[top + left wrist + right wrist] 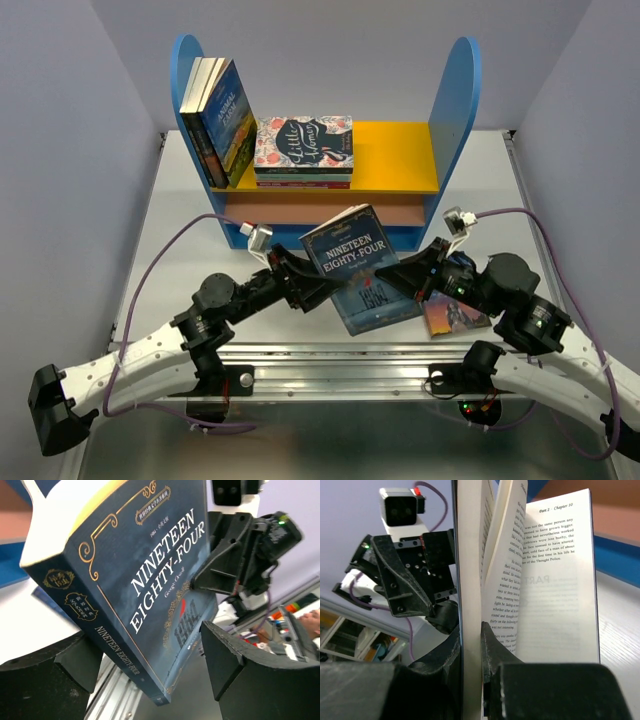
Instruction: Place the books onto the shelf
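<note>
The shelf (pixel 455 110) stands at the middle of the tabletop's (pixel 180 250) far edge. On its upper board (pixel 400 150), upright books (pixel 218 120) lean against the left side panel. Just right of them, Little Women (pixel 303 142) lies flat on top of a small stack (pixel 300 180). In front of the shelf, Nineteen Eighty-Four (pixel 350 255) hangs tilted above the tabletop, with the left fingers (pixel 235 665) bracketing its left side and the right fingers (pixel 495 650) pinched on its right edge. Right of it, under the right arm, another book (pixel 455 315) lies flat towards the near edge.
</note>
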`<control>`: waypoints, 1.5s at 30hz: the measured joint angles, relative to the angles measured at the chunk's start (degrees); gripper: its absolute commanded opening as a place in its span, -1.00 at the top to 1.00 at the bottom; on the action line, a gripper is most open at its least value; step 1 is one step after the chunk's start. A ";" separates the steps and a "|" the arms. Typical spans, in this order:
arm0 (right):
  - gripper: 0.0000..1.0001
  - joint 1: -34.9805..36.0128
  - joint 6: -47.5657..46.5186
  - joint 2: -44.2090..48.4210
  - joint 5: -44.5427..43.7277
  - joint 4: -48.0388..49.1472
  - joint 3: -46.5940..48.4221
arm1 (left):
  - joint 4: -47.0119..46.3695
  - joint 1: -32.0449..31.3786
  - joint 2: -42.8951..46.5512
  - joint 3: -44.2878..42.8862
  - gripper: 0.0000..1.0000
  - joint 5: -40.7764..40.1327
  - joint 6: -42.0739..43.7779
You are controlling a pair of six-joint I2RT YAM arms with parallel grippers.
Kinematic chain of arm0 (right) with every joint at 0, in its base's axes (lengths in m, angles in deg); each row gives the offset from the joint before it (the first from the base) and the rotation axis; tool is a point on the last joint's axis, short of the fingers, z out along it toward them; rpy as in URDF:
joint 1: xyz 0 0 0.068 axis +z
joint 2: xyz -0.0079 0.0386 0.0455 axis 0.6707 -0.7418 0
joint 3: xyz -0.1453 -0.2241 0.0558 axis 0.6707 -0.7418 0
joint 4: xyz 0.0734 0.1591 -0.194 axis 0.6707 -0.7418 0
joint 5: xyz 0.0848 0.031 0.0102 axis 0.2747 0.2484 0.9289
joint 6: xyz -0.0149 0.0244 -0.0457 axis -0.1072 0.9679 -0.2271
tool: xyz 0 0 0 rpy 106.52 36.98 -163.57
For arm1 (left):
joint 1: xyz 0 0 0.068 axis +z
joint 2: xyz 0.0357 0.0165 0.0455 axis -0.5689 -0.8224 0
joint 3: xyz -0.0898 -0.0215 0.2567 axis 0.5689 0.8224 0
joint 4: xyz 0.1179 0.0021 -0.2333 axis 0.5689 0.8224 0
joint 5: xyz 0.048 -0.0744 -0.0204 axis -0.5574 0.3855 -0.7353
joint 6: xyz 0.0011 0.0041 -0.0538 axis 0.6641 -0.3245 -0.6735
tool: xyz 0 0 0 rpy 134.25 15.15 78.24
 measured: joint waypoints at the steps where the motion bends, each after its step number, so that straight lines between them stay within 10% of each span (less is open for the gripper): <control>1: 0.99 0.00 0.17 0.00 0.35 0.68 -0.11 | -1.01 0.00 0.09 0.31 -0.50 0.42 -0.15; 12: 0.99 0.00 1.25 -0.13 1.57 6.19 -2.64 | -6.32 0.24 -1.18 1.18 1.00 2.78 -0.87; 14: 0.94 0.02 1.22 0.00 1.31 6.75 -2.80 | -6.14 0.24 0.17 1.86 1.00 2.62 -1.09; 16: 0.35 0.04 1.25 -0.26 1.07 6.91 -3.13 | -5.53 0.00 1.60 2.45 1.00 2.45 -1.05; 17: -0.53 0.26 1.22 -0.46 0.92 6.99 -3.32 | -5.22 -0.15 2.32 2.78 1.00 2.23 -0.90; 18: -0.98 0.42 0.96 -0.63 0.68 6.95 -3.32 | -4.76 -0.17 2.80 2.86 1.00 2.05 -0.87; 26: -1.00 0.37 0.24 -2.03 -11.30 0.31 -1.64 | 7.63 -0.11 4.24 -3.10 1.00 -2.51 6.86; 45: -1.00 0.37 1.40 5.60 -20.96 -10.56 -5.51 | 17.33 -0.13 -10.99 -48.11 1.00 -14.93 33.97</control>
